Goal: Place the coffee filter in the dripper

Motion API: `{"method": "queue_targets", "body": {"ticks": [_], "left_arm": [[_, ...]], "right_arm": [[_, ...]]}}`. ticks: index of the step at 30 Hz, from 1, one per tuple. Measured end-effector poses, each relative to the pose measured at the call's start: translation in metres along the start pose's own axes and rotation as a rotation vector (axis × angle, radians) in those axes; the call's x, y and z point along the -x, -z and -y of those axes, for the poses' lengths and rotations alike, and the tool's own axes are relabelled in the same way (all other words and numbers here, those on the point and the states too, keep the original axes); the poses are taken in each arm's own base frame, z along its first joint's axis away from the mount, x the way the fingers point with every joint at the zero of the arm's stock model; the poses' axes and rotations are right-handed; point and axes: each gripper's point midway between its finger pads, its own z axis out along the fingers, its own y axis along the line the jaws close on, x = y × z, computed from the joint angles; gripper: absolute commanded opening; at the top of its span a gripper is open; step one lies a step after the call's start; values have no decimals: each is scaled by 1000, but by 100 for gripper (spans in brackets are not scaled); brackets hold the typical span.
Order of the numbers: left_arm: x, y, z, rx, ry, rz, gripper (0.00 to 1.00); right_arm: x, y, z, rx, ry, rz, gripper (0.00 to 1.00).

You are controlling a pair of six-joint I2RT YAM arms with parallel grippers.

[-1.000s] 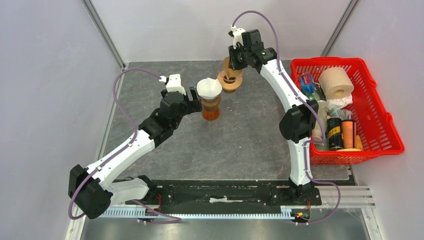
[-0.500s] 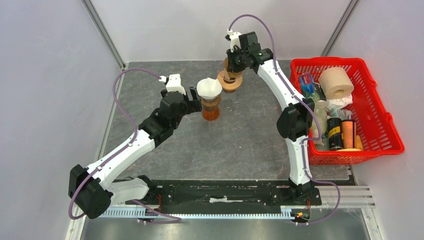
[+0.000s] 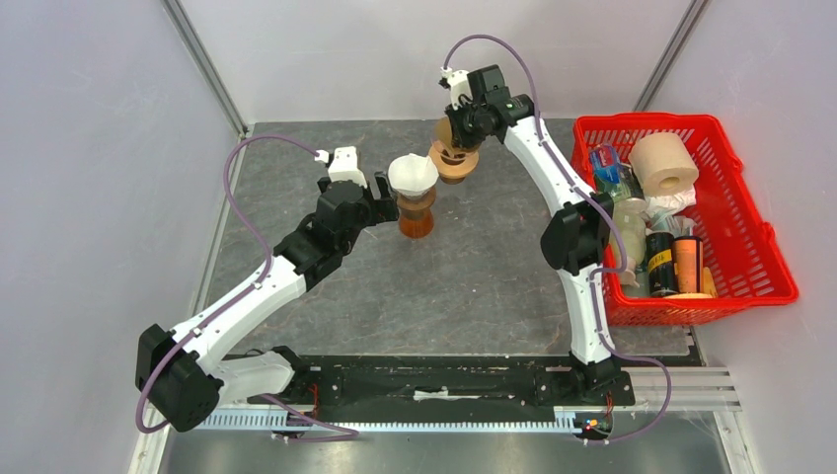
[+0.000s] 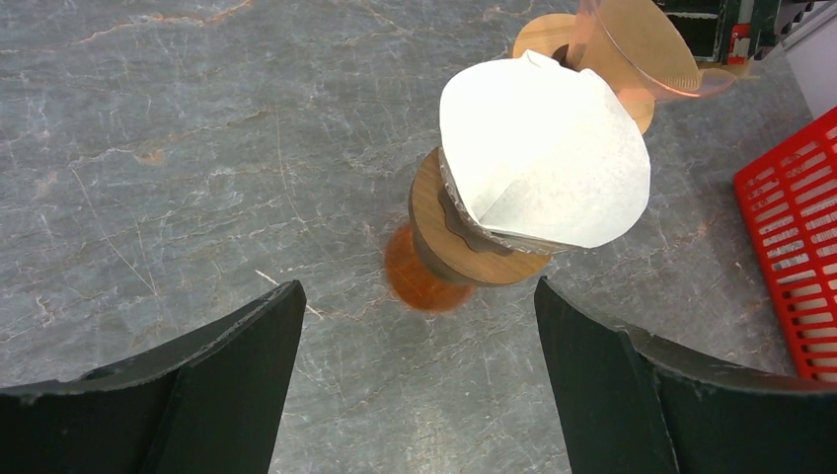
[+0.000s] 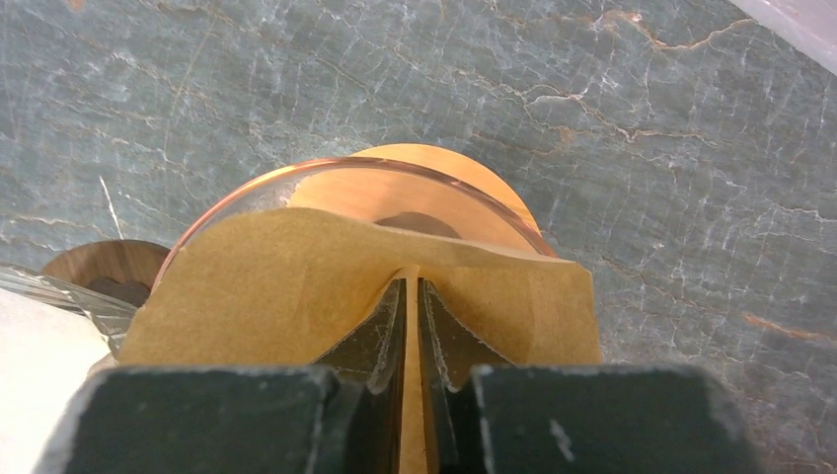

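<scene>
Here, right jaws pinch a brown paper filter (image 5: 276, 286) over the glassy dripper (image 5: 326, 193) — left jaws spread.

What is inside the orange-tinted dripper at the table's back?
A brown filter, pinched by the right gripper, stands in the dripper; the paper hides the cone's bottom.
</scene>
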Motion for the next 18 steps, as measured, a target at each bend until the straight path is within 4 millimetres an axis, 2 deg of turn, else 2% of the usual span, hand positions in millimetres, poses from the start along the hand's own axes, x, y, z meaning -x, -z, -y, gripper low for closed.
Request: {"method": "queue_targets", "body": {"ticks": [4,10,18], "left_arm": [[-2,0,-2,5,-3,-8,93],[-7,0,-5,13,-10,-22,93],[-9,0,-7,19,-13,-27,93]], "right_arm": [[-7,-5,2,0,29,-27,6],[-21,-20,3,7,45,-72,3],[-22,-25,2,18,85,-79,2]]}}
